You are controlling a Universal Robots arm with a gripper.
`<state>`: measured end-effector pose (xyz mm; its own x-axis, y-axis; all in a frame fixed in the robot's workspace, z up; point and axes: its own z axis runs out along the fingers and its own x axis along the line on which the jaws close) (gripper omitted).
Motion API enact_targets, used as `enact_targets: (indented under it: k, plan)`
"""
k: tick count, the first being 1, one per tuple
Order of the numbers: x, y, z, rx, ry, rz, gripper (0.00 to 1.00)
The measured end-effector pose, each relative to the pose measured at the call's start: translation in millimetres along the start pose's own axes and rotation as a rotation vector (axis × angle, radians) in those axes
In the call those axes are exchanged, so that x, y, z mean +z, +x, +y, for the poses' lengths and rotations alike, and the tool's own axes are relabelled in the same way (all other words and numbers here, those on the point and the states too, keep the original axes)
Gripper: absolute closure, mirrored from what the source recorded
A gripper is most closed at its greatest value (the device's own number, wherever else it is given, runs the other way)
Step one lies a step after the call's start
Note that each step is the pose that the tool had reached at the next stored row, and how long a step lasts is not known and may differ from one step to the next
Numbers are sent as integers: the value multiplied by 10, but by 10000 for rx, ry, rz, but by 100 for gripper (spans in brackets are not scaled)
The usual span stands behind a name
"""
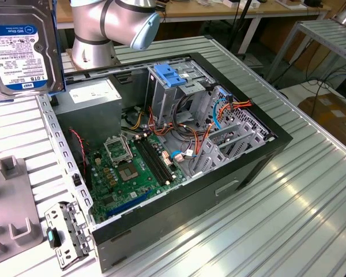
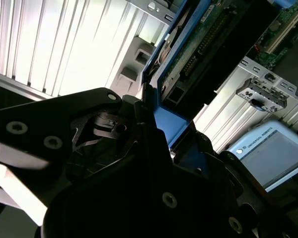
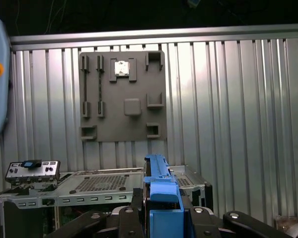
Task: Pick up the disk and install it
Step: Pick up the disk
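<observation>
A: Gripper (image 3: 161, 210) state?
B: Clamped on the disk (image 1: 20, 49), gripping its blue carrier.
A: Disk position?
B: Held up at the exterior view's left, outside the open PC case (image 1: 219, 190).

Open computer case (image 1: 230, 186) on slatted table (image 1: 303, 222).

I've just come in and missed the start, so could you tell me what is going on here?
The robot arm has its gripper shut on the disk, a hard drive in a blue carrier bracket; the first wrist view shows the bracket between the fingers. The disk hangs in the air at the exterior view's left, outside the open computer case that lies on the ribbed metal table. It is not yet installed.
</observation>
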<state>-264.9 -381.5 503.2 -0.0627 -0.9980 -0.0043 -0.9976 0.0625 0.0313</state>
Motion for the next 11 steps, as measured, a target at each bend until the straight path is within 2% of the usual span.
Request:
enact_targets:
  k: [11]
  plan:
    - [-2, 24, -70, 57, 0, -1, 63]
